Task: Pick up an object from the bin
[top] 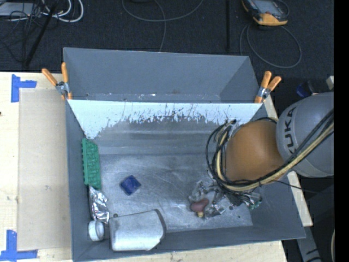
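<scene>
- One pincer (211, 200) is lowered into the bin (163, 86); its state cannot be told.
- One maroon lump (198, 204) is seen just beside it.
- One blue block (130, 185), one green strip (91, 162) and one white cup (136, 231) are seen well apart from it.

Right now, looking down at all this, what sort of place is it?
Probably a robotics lab's test cell. A cabled robot arm reaches into a grey metal bin holding loose things like a blue block and a green strip, and cables trail over the dark floor behind.
</scene>
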Robot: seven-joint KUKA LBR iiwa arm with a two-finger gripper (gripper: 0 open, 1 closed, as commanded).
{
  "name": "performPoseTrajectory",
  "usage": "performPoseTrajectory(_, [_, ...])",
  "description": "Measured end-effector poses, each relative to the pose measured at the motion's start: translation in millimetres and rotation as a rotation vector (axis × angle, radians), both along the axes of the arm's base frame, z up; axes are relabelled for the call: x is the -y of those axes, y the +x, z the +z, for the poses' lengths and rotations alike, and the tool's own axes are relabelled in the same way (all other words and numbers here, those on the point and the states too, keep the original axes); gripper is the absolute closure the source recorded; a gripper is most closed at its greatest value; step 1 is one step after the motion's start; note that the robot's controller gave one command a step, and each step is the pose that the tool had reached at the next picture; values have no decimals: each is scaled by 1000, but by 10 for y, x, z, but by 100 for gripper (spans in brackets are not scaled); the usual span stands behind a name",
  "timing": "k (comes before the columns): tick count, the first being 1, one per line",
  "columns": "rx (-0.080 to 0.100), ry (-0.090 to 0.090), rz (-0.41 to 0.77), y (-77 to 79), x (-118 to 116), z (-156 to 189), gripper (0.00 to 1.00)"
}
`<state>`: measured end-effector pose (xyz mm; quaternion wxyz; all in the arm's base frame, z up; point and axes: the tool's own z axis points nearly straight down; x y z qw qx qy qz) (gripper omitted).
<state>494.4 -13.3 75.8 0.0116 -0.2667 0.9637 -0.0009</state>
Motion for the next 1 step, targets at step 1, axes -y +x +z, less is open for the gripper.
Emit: performPoseTrajectory(1, [-14,-4,56,187,-180,1287,100])
